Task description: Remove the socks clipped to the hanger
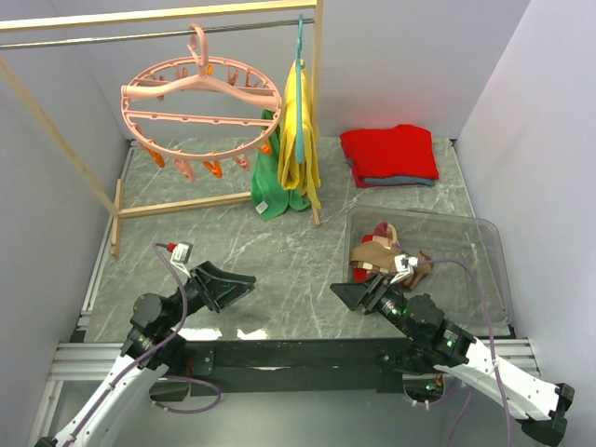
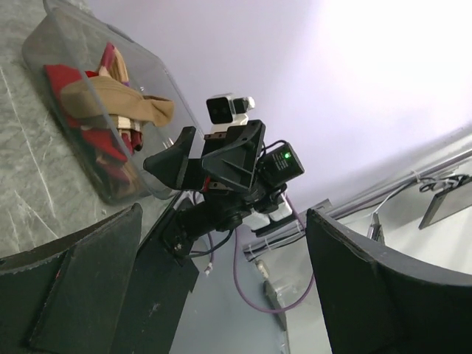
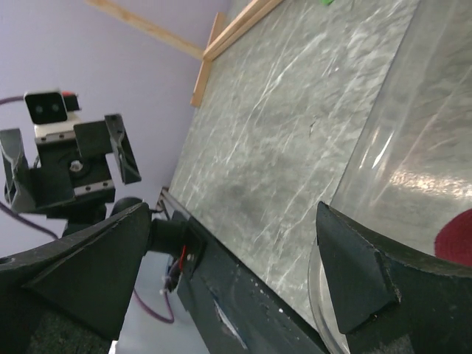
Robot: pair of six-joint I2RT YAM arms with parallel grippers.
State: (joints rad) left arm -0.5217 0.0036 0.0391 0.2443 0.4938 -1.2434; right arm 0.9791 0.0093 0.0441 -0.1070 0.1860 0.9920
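The salmon-pink ring hanger (image 1: 200, 107) hangs from the rail at the back left; its pink and orange clips (image 1: 212, 168) dangle with nothing in them. The socks (image 1: 377, 253), red and tan-striped, lie piled in the clear bin (image 1: 484, 251) at the right; they also show in the left wrist view (image 2: 110, 110). My left gripper (image 1: 244, 284) is open and empty, well above the table at front left, pointing right. My right gripper (image 1: 343, 291) is open and empty beside the bin's near left corner, pointing left. In each wrist view the other gripper shows, the right (image 2: 181, 158) and the left (image 3: 122, 151).
A yellow cloth (image 1: 300, 140) and a green cloth (image 1: 268, 182) hang on a teal hanger (image 1: 300, 56) beside the ring. A folded red garment (image 1: 389, 154) lies at the back right. The wooden rack's base bars (image 1: 186, 207) lie across the back left of the marble table.
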